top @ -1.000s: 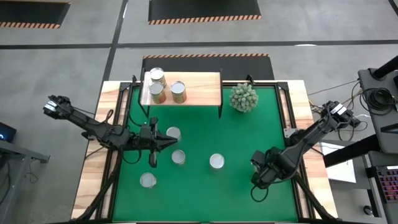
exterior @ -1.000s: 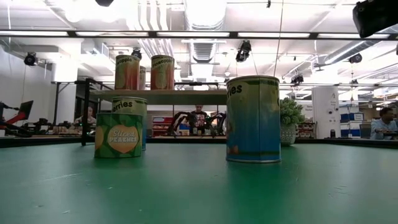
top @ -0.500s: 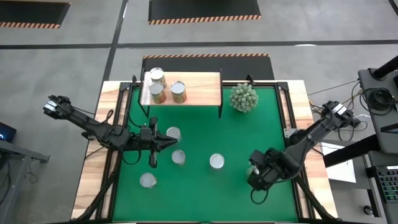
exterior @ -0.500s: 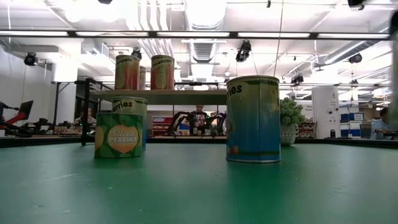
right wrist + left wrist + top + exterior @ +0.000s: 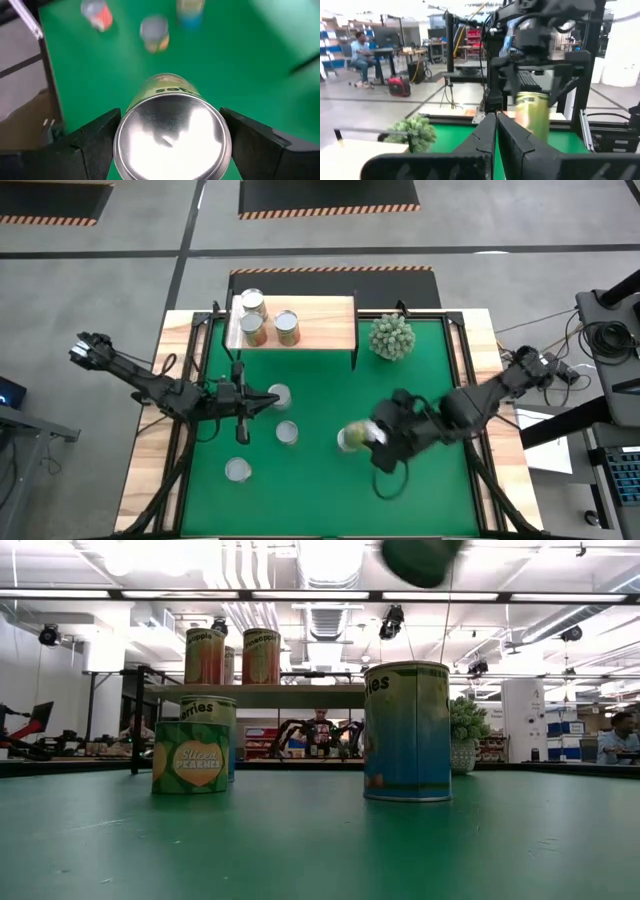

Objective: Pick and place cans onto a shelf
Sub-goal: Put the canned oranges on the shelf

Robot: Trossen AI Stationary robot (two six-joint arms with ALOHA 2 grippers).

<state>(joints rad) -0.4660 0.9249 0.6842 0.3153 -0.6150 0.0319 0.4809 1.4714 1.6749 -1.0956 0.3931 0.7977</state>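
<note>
Right end effector (image 5: 368, 438) reached can (image 5: 351, 437) (green mat (image 5: 320, 490)).

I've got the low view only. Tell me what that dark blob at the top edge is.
Observer: It is a green-labelled can, clamped between the right gripper's fingers and raised off the mat.
Operator: Report where the left arm is.
Observer: The left gripper is over the mat beside a standing can, its fingers shut on nothing.
Operator: Give me the free space on the shelf.
Observer: From above, three cans crowd the left end of the shelf; its right half is bare wood.
</note>
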